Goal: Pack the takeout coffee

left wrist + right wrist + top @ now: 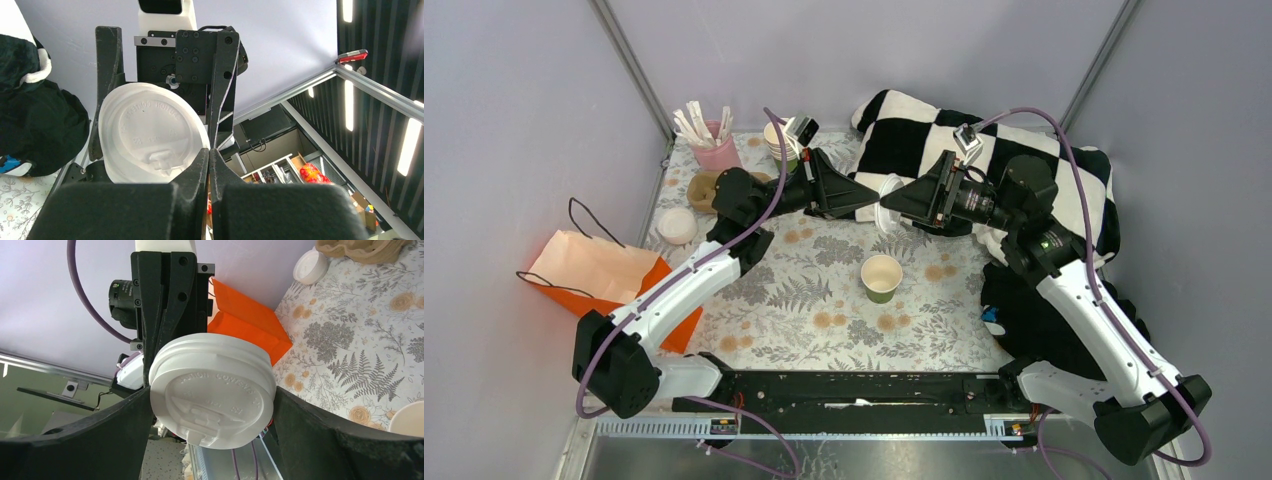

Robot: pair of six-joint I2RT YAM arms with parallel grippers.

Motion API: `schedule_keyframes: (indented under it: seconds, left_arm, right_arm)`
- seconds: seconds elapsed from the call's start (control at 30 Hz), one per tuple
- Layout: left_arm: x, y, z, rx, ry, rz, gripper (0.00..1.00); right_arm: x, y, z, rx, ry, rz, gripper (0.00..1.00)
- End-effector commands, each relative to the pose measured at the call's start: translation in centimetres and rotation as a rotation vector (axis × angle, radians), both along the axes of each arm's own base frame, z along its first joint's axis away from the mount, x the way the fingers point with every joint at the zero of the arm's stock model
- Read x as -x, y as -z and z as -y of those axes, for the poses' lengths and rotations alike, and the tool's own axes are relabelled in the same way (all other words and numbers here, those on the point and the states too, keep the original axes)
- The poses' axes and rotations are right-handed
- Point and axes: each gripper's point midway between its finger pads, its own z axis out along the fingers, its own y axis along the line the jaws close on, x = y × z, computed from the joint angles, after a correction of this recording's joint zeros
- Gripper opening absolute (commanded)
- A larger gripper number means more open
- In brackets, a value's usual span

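The takeout coffee's green paper cup [881, 277] stands upright on the flowered table with no lid on it; its rim [407, 417] shows in the right wrist view. Its white plastic lid [888, 192] hangs in the air behind the cup, between both grippers. My left gripper [874, 198] [209, 152] is shut, pinching the rim of the lid [145, 130]. My right gripper [890, 205] [212, 396] faces it with jaws spread wide, one finger on each side of the lid [212, 387], close against its edge.
An orange paper bag [599, 275] [245, 315] lies at the left. Behind it are a loose white lid [676, 225], a cardboard carrier [704, 185], a pink holder of stir sticks [709, 140] and stacked cups [779, 140]. A checkered cloth [924, 125] covers the back right.
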Motion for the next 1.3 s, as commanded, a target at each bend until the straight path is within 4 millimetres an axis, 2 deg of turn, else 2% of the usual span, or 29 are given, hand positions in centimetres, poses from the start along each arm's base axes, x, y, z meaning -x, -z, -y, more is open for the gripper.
schedule_keyframes:
  seconds: [0.0, 0.17, 0.3, 0.4, 0.53, 0.67, 0.73, 0.9, 1.27]
  left_arm:
    - [0.6, -1.7, -0.3, 0.017, -0.013, 0.093, 0.08]
    - [0.5, -0.6, -0.4, -0.023, -0.04, 0.084, 0.21]
    - [0.2, -0.3, -0.3, -0.025, -0.046, 0.074, 0.27]
    - [0.2, -0.5, -0.3, -0.009, -0.041, 0.073, 0.22]
    - [0.0, -0.4, -0.1, -0.014, -0.033, 0.075, 0.08]
    - [-0.2, -0.4, -0.3, -0.01, -0.04, 0.074, 0.0]
    - [-0.4, -0.5, -0.6, 0.003, -0.05, 0.074, 0.0]
    - [-0.3, -1.0, -1.3, 0.051, -0.046, 0.067, 0.0]
    - [-0.4, -1.0, -1.4, 0.071, -0.04, 0.044, 0.0]
  right_arm:
    - [-0.7, -0.4, 0.4, 0.042, 0.045, 0.02, 0.89]
    - [-0.9, 0.3, 0.6, 0.071, 0.055, 0.005, 0.88]
    - [-0.9, 0.4, 0.4, 0.072, 0.042, -0.001, 0.87]
    - [-0.9, 0.5, 0.2, 0.07, 0.032, 0.0, 0.87]
    - [-0.8, 0.4, 0.2, 0.067, 0.025, 0.004, 0.89]
    - [-0.8, 0.4, 0.3, 0.074, 0.031, 0.005, 0.93]
    - [-0.9, 0.5, 0.7, 0.097, 0.056, 0.01, 0.99]
    - [-0.8, 0.4, 1.6, 0.154, 0.102, 0.032, 1.0]
    - [-0.4, -0.7, 0.5, 0.081, 0.028, 0.075, 1.0]
